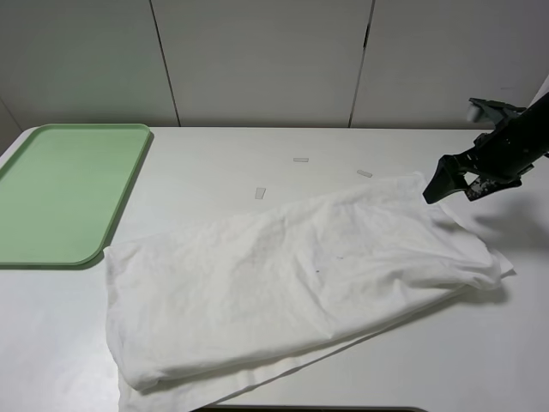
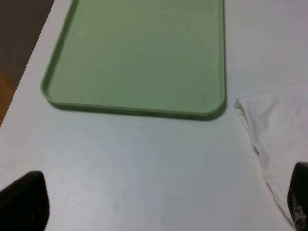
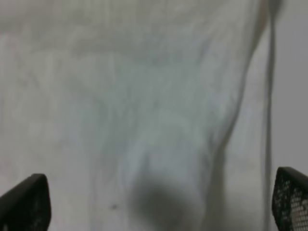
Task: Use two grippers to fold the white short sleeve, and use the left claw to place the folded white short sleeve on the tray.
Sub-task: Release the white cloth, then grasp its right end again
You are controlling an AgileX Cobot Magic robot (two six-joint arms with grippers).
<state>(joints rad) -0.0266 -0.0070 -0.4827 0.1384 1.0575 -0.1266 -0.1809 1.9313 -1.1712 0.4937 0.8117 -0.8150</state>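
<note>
White short sleeve [image 1: 283, 283] lies wrinkled across your worktop [image 1: 480, 360], lower centre; your right claw [image 1: 453, 182] gapes empty above its upper-right corner; left claw [image 2: 161, 204] spread wide, empty; tray [image 1: 51, 206] sits upper left.

The right arm [image 1: 515, 137] reaches in from the far right, sloping down toward the left. The right gripper [image 1: 446, 180] at its end has its fingers spread wide and is empty. The left gripper [image 2: 161, 204] is likewise spread wide and empty.
</note>
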